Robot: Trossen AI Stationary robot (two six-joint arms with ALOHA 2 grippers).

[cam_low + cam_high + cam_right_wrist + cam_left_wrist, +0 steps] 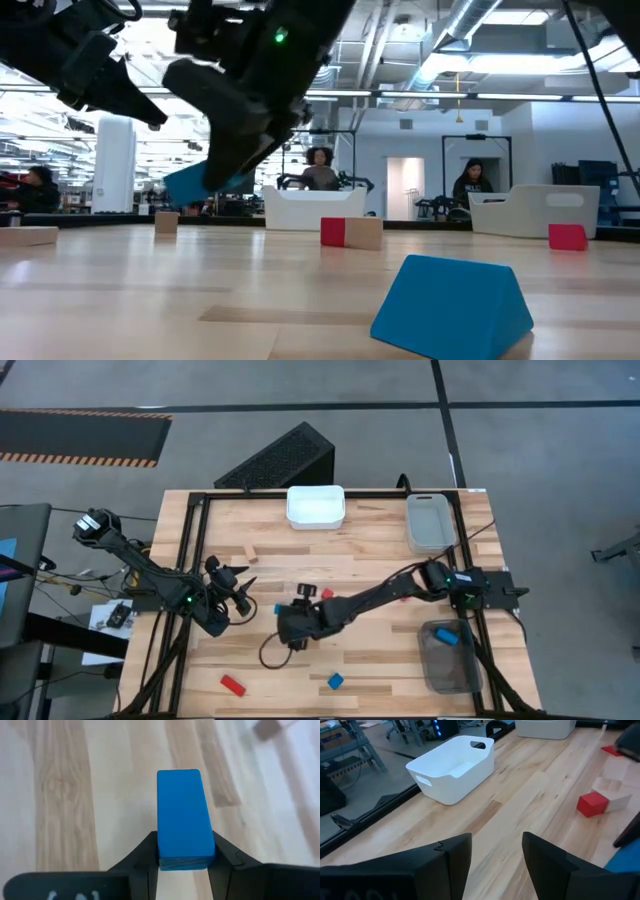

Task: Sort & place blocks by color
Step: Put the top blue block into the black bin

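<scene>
My right gripper (284, 611) reaches to the table's middle and is shut on a blue bar (183, 810), which also shows in the low view (196, 184). My left gripper (496, 840) is open and holds nothing; it hovers just left of the right one (243, 588). Lying flat on the table are a blue wedge (452, 305) near the near edge (335, 681), a red bar (233, 684), a red cube (592, 803) beside a pale wood block (621, 801), and a wood bar (248, 553). Another blue block (447, 636) lies in the dark bin (450, 670). My right gripper pinches the blue bar between its two fingers (145, 852), which are on the long sides at the bar's near end (184, 855). The bar lies along the fingers and juts out past them. It comes slanting down toward the table's left. The bar is lifted clear of the table.
A white bin (316, 506) and a clear grey bin (430, 522) stand at the far edge, and the dark bin is at the near right corner. One more red piece lies on the right half. People sit in the room beyond the table.
</scene>
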